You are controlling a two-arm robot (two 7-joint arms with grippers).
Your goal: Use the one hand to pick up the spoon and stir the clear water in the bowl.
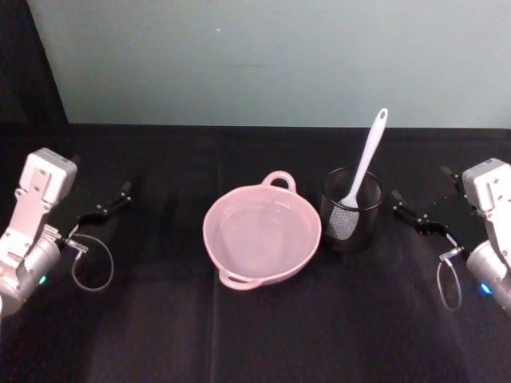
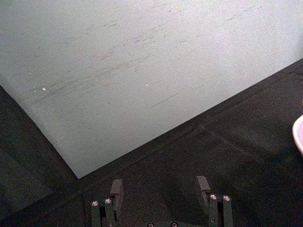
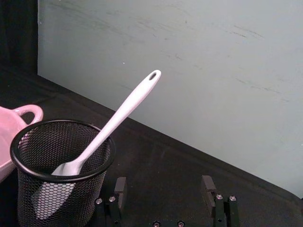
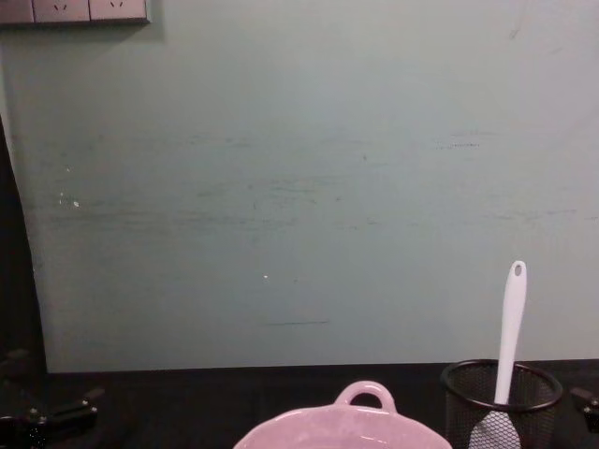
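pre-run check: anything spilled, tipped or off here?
Nothing stands out. The bowl sits upright with no puddle visible around it. The spoon leans head-down in the mesh cup beside it. The left gripper and right gripper are open, one off to each side.

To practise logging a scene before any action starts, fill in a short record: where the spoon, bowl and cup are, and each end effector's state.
spoon: white, head down inside the mesh cup, handle sticking out above the rim
mesh cup: black, upright, beside the bowl on its right
bowl: pink, mid-table, no spoon in it
left end effector: open, holding nothing, left of the bowl
right end effector: open, holding nothing, right of the cup
table: black surface
stage: spoon not yet picked up
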